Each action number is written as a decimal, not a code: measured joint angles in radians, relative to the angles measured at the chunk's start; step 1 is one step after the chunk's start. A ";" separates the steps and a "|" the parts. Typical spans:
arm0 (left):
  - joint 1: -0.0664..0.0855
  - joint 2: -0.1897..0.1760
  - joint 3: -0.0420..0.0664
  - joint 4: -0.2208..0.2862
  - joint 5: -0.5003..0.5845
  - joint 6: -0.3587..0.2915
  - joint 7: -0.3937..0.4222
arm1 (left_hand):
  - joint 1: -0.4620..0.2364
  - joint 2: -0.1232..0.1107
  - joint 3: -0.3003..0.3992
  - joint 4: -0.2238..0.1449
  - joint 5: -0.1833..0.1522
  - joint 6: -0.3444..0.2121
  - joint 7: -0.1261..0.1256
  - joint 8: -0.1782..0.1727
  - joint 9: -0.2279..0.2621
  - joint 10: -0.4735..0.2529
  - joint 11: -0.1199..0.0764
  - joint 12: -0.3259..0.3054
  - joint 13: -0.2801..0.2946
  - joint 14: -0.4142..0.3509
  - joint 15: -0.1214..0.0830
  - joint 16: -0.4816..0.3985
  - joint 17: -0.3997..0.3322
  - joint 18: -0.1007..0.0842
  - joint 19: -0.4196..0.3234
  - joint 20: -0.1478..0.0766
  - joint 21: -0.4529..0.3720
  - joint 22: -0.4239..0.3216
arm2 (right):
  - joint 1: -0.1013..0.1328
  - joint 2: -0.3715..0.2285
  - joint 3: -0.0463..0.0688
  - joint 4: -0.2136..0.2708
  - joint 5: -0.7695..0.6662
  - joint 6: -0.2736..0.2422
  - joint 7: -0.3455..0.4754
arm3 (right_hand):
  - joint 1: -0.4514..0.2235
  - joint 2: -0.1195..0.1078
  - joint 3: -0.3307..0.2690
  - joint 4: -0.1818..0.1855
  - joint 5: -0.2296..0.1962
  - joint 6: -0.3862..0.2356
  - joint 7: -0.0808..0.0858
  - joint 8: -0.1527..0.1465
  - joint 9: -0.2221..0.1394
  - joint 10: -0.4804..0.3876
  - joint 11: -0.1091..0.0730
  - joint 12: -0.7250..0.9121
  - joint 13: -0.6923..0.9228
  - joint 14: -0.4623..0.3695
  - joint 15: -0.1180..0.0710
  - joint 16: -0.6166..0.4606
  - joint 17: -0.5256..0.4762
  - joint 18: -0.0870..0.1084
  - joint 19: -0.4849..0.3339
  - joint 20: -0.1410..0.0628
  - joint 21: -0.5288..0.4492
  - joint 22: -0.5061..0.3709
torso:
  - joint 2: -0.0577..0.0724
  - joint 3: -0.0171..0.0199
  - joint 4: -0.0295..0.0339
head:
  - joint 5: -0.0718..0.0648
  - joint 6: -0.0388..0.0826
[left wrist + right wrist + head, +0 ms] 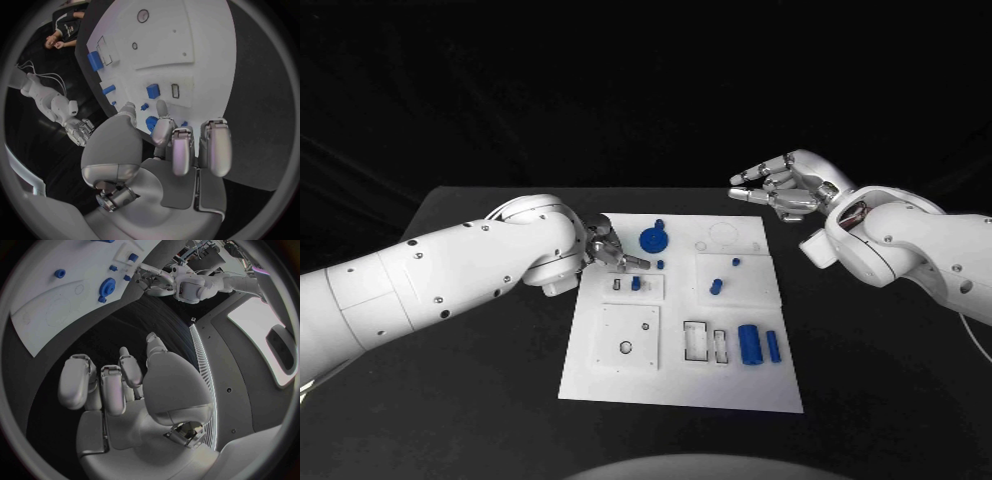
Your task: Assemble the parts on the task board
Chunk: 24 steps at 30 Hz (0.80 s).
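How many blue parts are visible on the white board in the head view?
7: gear, two small pegs, piece by the left hand, piece, large cylinder, slim bar. That hand may hide others.

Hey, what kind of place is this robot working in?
Probably a robotics lab test bench: a black table against a dark backdrop, a white task board with small blue parts, and two white arms working over it.
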 measured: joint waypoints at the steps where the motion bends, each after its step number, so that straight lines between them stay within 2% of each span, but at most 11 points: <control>1: 0.005 -0.004 0.007 -0.003 0.017 0.006 0.000 | 0.013 0.002 0.000 0.000 0.000 -0.016 0.008 -0.014 -0.010 -0.009 0.006 -0.009 -0.011 0.000 0.005 0.000 0.000 0.000 0.000 0.006 -0.003 0.000 | -0.001 0.000 0.000 -0.001 0.000 0.000 0.000 | 0.000 0.000 0.000 0.000 0.000 0.000 0.000 0.000 0.000 0.000 0.000 0.000 0.000 0.000 0.000 0.000 0.000 0.000 0.000 0.000 0.000 0.000 | 0.000 0.0000 0.0006 | -0.001 0.001; 2: 0.011 -0.007 0.013 -0.008 0.032 0.013 0.001 | 0.036 0.005 0.000 0.000 0.000 -0.039 0.021 -0.040 -0.030 -0.022 0.019 -0.024 -0.028 0.000 0.016 0.000 0.000 0.000 -0.001 0.016 -0.007 0.000 | -0.002 0.001 0.000 -0.002 0.000 0.000 0.000 | 0.000 0.000 0.000 0.000 0.000 0.000 0.000 0.000 0.000 0.000 0.000 0.000 0.000 0.000 0.000 0.000 0.000 0.000 0.000 0.000 0.000 0.000 | 0.000 0.0000 0.0008 | -0.002 0.001; 5: 0.034 -0.008 0.025 -0.050 0.075 0.050 0.002 | 0.061 0.012 0.000 0.000 0.000 -0.058 0.040 -0.076 -0.065 -0.037 0.034 -0.033 -0.042 0.002 0.027 0.000 0.000 0.000 0.000 0.027 -0.007 0.000 | -0.004 0.002 0.000 -0.006 0.000 0.000 0.000 | 0.000 0.000 0.000 0.000 0.000 0.000 0.000 0.000 0.000 0.000 0.000 0.000 0.000 0.000 0.000 0.000 0.000 0.000 0.000 0.000 0.000 0.000 | 0.000 0.0005 0.0018 | -0.002 0.003; 8: 0.054 0.003 0.030 -0.116 0.092 0.091 0.003 | 0.062 0.013 0.000 0.000 0.000 -0.059 0.041 -0.088 -0.081 -0.037 0.034 -0.033 -0.043 0.000 0.032 0.000 0.000 0.000 -0.002 0.032 -0.007 0.000 | -0.005 0.003 0.000 -0.007 0.000 0.000 0.001 | 0.000 0.000 0.000 0.000 0.000 0.000 0.000 0.000 0.000 0.000 0.000 0.000 0.000 0.000 0.000 0.000 0.000 0.000 0.000 0.000 0.000 0.000 | -0.001 0.0006 0.0022 | 0.000 0.006; 12: 0.064 0.036 0.030 -0.187 0.090 0.128 0.004 | 0.062 0.013 -0.008 0.000 -0.002 -0.056 0.044 -0.088 -0.094 -0.037 0.034 -0.032 -0.039 0.000 0.032 0.000 0.000 0.000 0.001 0.035 -0.007 0.000 | -0.005 0.005 0.000 -0.009 0.000 0.000 0.001 | 0.000 0.000 0.000 0.000 0.000 0.000 0.000 0.000 0.000 0.000 0.000 0.000 0.000 0.000 0.000 0.000 0.000 0.000 0.000 0.000 0.000 0.000 | -0.001 0.0007 0.0024 | 0.003 0.011; 17: 0.069 0.083 0.021 -0.265 0.067 0.151 0.009 | 0.057 0.018 -0.016 0.000 -0.004 -0.026 0.041 -0.089 -0.107 -0.033 0.038 -0.012 -0.025 0.000 0.032 0.000 0.000 0.000 0.002 0.035 -0.007 0.000 | -0.005 0.008 0.000 -0.011 0.000 0.000 0.001 | 0.000 0.000 0.000 0.000 0.000 0.000 0.000 0.000 0.000 0.000 0.000 0.000 0.000 0.000 0.000 0.000 0.000 0.000 0.000 0.000 0.000 0.000 | 0.000 -0.0005 0.0019 | 0.009 0.015; 24: 0.070 0.142 -0.007 -0.364 0.024 0.171 0.017 | 0.062 0.028 -0.016 0.000 -0.004 -0.008 0.034 -0.089 -0.116 -0.025 0.030 -0.003 -0.016 0.000 0.032 0.000 0.000 0.000 0.002 0.035 -0.007 0.000 | -0.006 0.013 0.000 -0.013 0.000 0.000 0.001 | 0.000 0.000 0.000 0.000 0.000 0.000 0.000 0.000 0.000 0.000 0.000 0.000 0.000 0.000 0.000 0.000 0.001 0.000 0.000 0.000 0.000 0.000 | 0.002 -0.0018 -0.0001 | 0.014 0.018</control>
